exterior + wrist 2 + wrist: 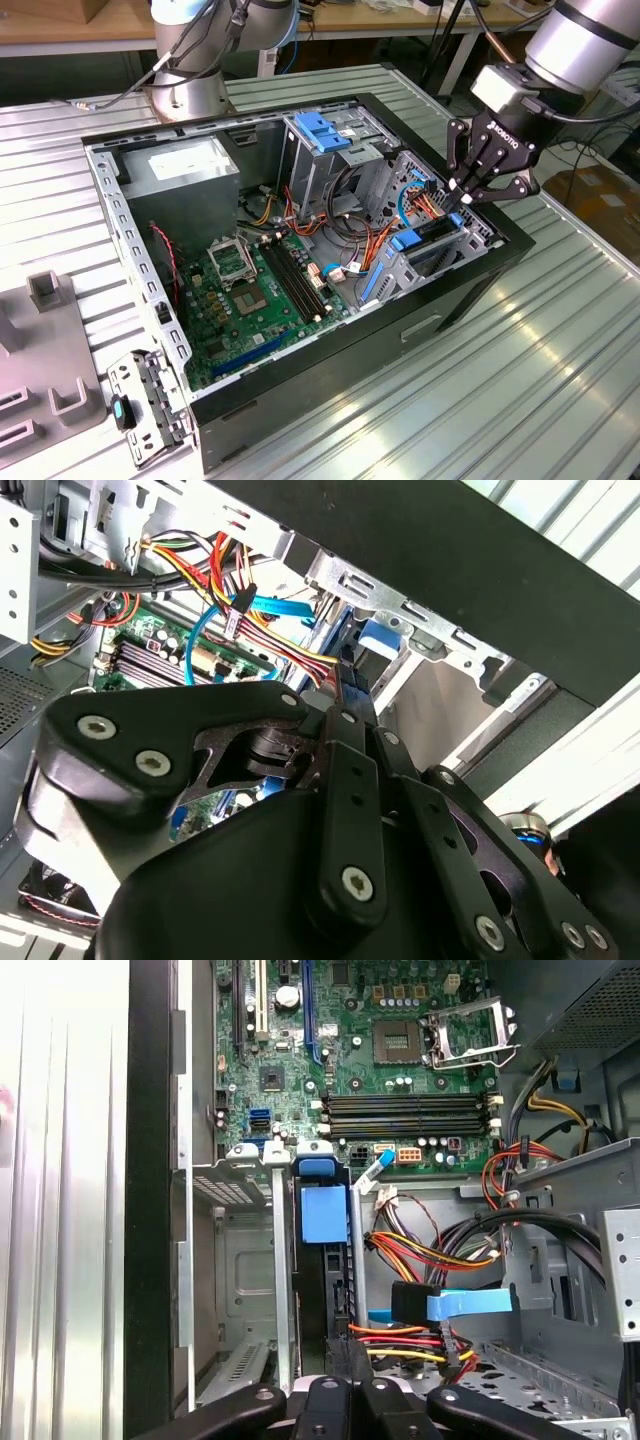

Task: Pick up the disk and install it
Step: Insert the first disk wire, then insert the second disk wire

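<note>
1. An open computer case (300, 420) lies on its side on a ribbed metal table (540, 380), seen from above in the exterior view.
2. The arm's black gripper (462, 196) reaches into the case at the exterior view's right, fingertips down at the drive bay.
3. The disk (432, 232) stands on edge in that bay, a dark slab with blue rails; a blue tab shows at its near end.
4. The fingertips are drawn close together on the disk's far end; they seem to hold nothing between them, though the exact contact is hard to see.
5. In the first wrist view the disk (330, 1290) runs away from the gripper (348, 1385) as a narrow dark edge between metal bay walls, ending at a blue tab (324, 1212).
6. Red, yellow and orange cables (430, 1255) lie just beside the disk, with a flat blue cable (470, 1305) near them.
7. The green motherboard (250, 290) lies on the case floor, well apart from the gripper.
8. A grey drive cage (325, 150) with a blue handle rises mid-case.
</note>
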Available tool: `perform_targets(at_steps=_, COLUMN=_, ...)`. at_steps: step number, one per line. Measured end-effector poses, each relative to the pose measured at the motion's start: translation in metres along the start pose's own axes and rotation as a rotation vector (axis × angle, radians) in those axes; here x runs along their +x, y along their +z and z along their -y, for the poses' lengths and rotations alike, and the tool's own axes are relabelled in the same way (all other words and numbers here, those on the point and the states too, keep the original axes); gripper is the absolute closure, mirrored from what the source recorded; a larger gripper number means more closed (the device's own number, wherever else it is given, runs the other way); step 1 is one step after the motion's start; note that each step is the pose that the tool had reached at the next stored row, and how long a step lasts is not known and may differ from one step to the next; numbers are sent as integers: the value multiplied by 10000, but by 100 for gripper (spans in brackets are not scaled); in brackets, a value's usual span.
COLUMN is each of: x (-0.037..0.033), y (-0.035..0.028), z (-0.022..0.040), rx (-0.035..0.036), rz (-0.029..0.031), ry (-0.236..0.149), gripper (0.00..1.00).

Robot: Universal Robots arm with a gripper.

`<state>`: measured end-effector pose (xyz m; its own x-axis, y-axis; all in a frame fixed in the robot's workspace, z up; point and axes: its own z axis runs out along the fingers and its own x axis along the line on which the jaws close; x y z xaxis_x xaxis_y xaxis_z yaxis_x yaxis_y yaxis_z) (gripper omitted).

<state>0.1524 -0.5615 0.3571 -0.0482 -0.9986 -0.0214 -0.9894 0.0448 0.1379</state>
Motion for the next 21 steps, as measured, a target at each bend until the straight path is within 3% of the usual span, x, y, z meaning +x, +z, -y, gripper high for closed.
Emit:
perform_targets(at_steps=15, x=-1, y=-25, z=-5, rx=0, rz=0, ry=-1, gripper=89)
perform_targets(at_steps=21, x=5, y=-10, z=-109, rx=14, rz=2, ry=0, gripper=89)
